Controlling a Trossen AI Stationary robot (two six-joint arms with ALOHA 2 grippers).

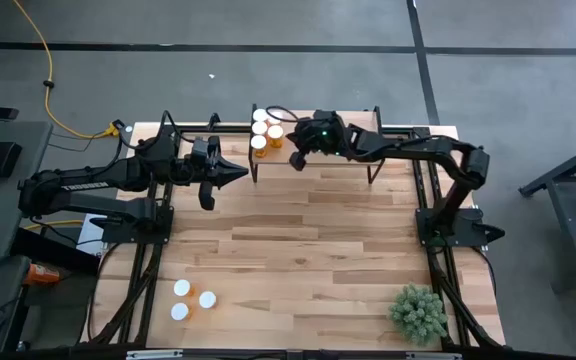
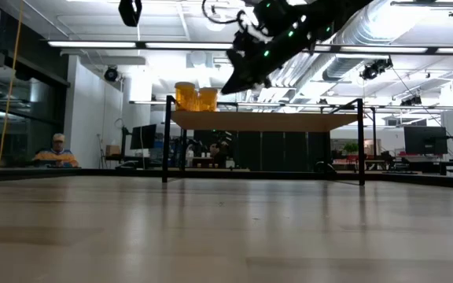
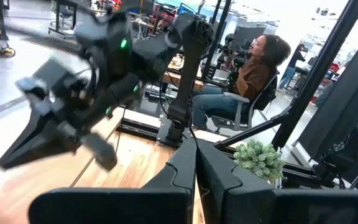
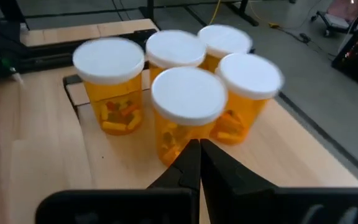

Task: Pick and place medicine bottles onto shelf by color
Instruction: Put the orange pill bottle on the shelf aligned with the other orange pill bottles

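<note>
Overhead arrangement, read from left to right. The left tool (image 1: pixel 236 173) is closed and empty, its two fingers (image 3: pixel 194 165) pressed together into a point, and it hangs over the tabletop (image 1: pixel 308 250) just beside the shelf's near-left leg. Well apart from it, toward the tabletop's front edge, three medicine bottles (image 1: pixel 193 299) stand upright as a loose cluster of white caps. Ahead of the left tool stands the shelf (image 1: pixel 348 150), a light-wood board on a black frame, seen at table height as a raised board on thin legs (image 2: pixel 266 120). At the shelf's left end a second group of orange bottles (image 1: pixel 265 131) stands upright and close together; the right wrist view shows five (image 4: pixel 188 106), several of them touching. The right tool (image 1: pixel 296 160) is likewise closed and grips nothing, its fingers (image 4: pixel 197 163) meeting in a narrow tip just short of the nearest bottle of that group. From table height this tool (image 2: pixel 236 85) hangs above the board, level with or slightly over the bottles (image 2: pixel 196 97); whether it touches one cannot be judged from these views. To the right tool's far side, near the tabletop's front right corner, sits a small green plant (image 1: pixel 418 312). Beyond the tabletop a seated person (image 3: pixel 253 74) is visible.
</note>
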